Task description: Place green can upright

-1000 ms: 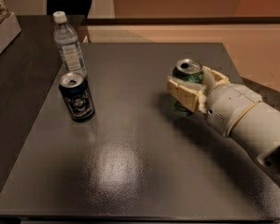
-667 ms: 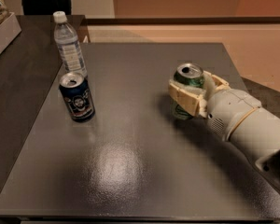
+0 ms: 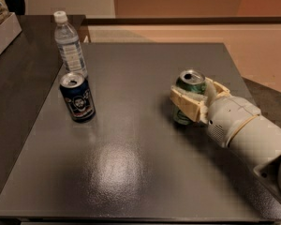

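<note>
Your hand [image 3: 194, 100], around the green can [image 3: 192, 81] at right, has open counter [image 3: 131, 172] leftward until the dark can [image 3: 77, 97] and bottle [image 3: 70, 46].

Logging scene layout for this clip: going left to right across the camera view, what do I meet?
box at the left edge → dark blue can → green can, upright in the opening gripper → white arm. The water bottle overlaps the dark blue can sideways, so it is left out.
</note>
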Robot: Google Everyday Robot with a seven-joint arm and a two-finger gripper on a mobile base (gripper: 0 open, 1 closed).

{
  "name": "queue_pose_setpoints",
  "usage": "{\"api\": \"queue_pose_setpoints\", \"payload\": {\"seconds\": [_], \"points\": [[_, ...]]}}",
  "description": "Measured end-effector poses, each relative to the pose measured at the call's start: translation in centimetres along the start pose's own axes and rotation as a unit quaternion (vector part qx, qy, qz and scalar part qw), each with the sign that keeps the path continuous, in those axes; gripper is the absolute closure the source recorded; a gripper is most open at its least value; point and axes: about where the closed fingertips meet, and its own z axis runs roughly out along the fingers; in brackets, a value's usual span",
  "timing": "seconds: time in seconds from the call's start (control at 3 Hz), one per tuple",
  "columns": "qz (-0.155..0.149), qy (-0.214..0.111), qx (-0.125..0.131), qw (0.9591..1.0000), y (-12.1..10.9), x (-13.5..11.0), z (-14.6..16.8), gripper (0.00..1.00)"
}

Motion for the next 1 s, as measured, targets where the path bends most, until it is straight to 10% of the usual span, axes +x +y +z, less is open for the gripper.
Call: {"api": "queue_pose_setpoints", "payload": {"seconds": [1.0], "points": [[0.002,0.000,-0.002,1.0000,-0.09,-1.61,0.15,0.13]]}}
